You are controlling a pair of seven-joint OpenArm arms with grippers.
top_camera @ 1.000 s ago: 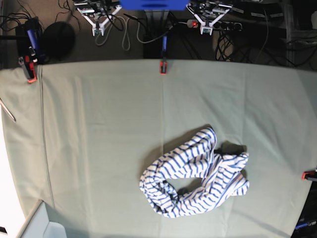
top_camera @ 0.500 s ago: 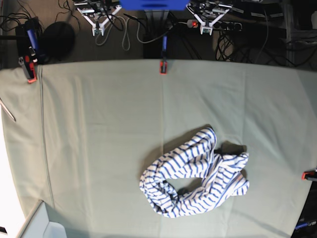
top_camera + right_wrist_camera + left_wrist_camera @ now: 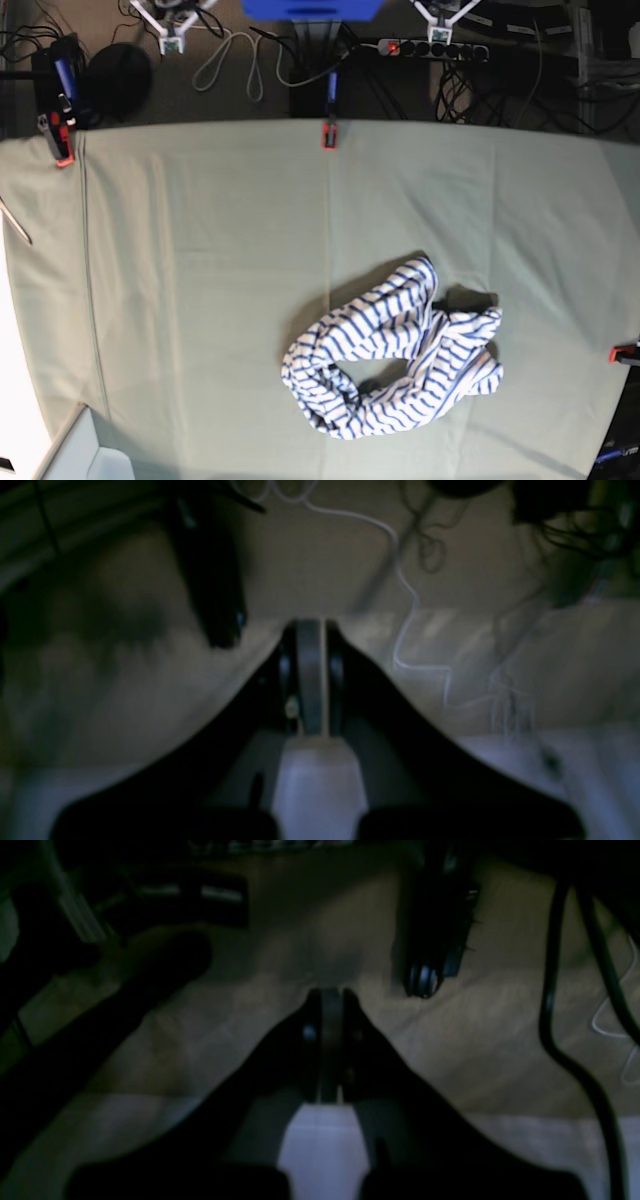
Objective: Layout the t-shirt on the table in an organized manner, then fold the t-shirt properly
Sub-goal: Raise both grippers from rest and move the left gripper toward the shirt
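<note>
The t-shirt (image 3: 395, 350), white with thin blue stripes, lies crumpled in a heap on the table (image 3: 200, 250), right of centre and near the front edge. A small dark label pokes out at its right side. Both grippers sit far behind the table's back edge, well away from the shirt. My left gripper (image 3: 438, 35) is at the top right of the base view, my right gripper (image 3: 172, 42) at the top left. In the left wrist view the left gripper (image 3: 330, 995) is shut and empty over the dim floor. The right gripper (image 3: 310, 625) is also shut and empty.
Red clamps hold the cloth at the back middle (image 3: 328, 135), back left (image 3: 60, 150) and right edge (image 3: 625, 352). Behind the table are cables, a power strip (image 3: 430, 47) and a round black object (image 3: 118, 80). A pale box corner (image 3: 80, 455) shows front left.
Both grippers have drawn back toward the top edge of the base view and spread slightly outward. The t-shirt has not moved.
</note>
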